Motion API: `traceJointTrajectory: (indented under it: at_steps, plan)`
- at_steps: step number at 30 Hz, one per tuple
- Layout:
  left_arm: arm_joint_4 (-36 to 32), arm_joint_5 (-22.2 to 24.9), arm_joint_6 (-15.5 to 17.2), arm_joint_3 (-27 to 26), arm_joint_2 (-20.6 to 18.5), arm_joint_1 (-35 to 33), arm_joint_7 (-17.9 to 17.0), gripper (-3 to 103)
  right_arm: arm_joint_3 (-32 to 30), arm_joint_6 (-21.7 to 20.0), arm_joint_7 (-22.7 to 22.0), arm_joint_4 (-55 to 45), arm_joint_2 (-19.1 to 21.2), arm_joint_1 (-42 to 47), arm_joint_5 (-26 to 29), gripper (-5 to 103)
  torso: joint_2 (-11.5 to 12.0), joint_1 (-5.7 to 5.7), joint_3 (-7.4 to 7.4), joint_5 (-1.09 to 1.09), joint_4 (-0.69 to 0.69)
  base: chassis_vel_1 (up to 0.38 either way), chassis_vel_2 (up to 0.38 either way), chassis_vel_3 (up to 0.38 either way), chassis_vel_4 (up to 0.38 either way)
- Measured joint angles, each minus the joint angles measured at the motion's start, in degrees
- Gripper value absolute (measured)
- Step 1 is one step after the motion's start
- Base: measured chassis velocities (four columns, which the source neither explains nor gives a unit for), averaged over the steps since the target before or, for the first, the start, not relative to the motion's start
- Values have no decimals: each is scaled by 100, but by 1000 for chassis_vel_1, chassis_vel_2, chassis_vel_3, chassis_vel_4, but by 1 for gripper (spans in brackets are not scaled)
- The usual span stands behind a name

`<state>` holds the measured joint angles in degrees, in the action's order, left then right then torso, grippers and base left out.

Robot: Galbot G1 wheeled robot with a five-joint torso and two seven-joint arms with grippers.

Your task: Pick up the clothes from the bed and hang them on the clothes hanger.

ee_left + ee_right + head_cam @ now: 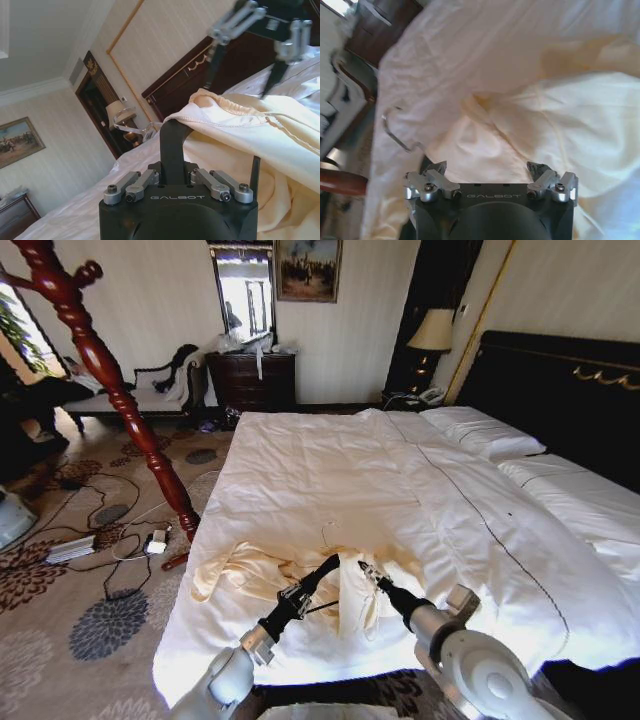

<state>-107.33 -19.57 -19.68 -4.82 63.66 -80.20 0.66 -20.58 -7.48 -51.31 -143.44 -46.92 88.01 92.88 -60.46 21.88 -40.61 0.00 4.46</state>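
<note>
The clothes (250, 575) are one cream-yellow garment, bunched near the front left edge of the bed (330, 460). My left gripper (333, 560) is shut on the black hanger's arm, which runs up into the garment's hem, and the fabric (280, 130) peaks over its tip. My right gripper (362, 567) stands just beside it, open, both fingertips just above the cloth (530, 125). In the left wrist view it (235, 92) hangs above the hem. The clothes hanger shows as a silver hook (327, 532) (395, 132) poking out past the collar. Its black frame is partly hidden under the fabric.
A red-brown wooden coat stand (110, 380) rises from the floor left of the bed. Cables and a power strip (70, 548) lie on the patterned carpet near its foot. Pillows (480, 435) and the black headboard (560, 390) lie far right. A dresser (250, 380) stands against the back wall.
</note>
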Motion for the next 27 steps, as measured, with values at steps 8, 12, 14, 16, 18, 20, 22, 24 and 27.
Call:
traceJointTrajectory:
  at_steps: [8, 12, 14, 16, 18, 20, 22, 24, 27]
  plan:
    - [-99, -9, -47, -85, -70, -73, -1, 20, -702, -825, -822, 4, 540, -149, -629, 100, 0, 0, 0, 1, 0, 0, 0, 0, 0]
    - [-127, -10, -81, -105, -114, -60, 4, 20, -848, -1038, -733, 8, 1087, -429, -663, 100, 0, 0, -1, 1, -1, 0, 0, 0, 0]
    - [-127, -16, -105, -112, -128, -30, 10, 20, -764, -691, 46, 120, 1451, -474, -1131, 100, 0, 0, 0, 0, 0, 0, 0, 0, 0]
    - [-117, -19, -124, -119, -135, -9, 14, 20, -661, -148, 1087, 403, 1741, -453, -1773, 100, 0, 0, 0, 1, 0, 0, 0, 0, 0]
    - [-99, -21, -136, -122, -135, 20, 19, 20, -573, 763, 2329, 867, 2035, -425, -2591, 100, 0, 0, -1, 0, -1, 0, 0, 0, 0]
    - [-80, -22, -154, -119, -123, 66, 21, 20, -556, 1623, 3784, 1356, 2352, -419, -3233, 100, 1, 0, -1, 2, 0, 0, 0, 0, 0]
    - [-69, -22, -163, -112, -113, 91, 23, 20, -581, 1843, 4453, 1552, 2486, -416, -3369, 100, 1, 0, -1, 3, 0, 0, 0, 0, 0]
    - [-40, -21, -192, -101, -91, 160, 23, 20, -645, 1974, 5143, 1782, 2809, -388, -3252, 100, 0, 0, -1, 0, 0, 0, 0, 0, 0]
    - [-1, -20, -220, -80, -59, 235, 23, 20, -667, 1964, 5382, 1976, 3096, -375, -3019, 100, 0, 0, 0, 0, 0, 0, 0, 0, 0]
